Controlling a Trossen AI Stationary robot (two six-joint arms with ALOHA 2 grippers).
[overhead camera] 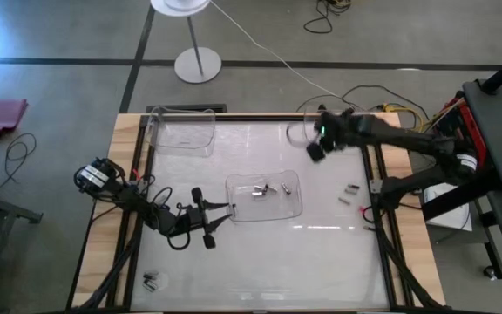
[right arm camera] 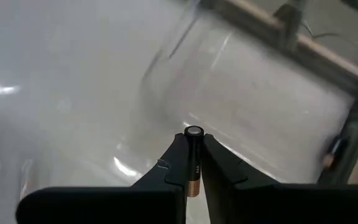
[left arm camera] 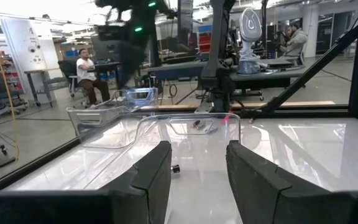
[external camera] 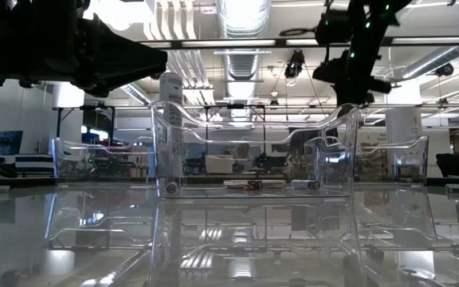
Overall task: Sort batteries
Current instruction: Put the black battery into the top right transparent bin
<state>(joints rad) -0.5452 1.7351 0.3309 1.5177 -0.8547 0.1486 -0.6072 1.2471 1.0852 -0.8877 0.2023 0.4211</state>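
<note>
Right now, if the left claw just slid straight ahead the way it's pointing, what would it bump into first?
Most likely the near wall of the clear middle tray, which lies dead ahead of the open left gripper. A small battery lies on the table before it, though depth is hard to judge.

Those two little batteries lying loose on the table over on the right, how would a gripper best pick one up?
From straight above, fingers closing across the middle of the barrel. The loose batteries lie flat on the table, so only their round sides are exposed. The right gripper already holds a battery this way, pinched across its barrel; the left gripper waits open.
</note>
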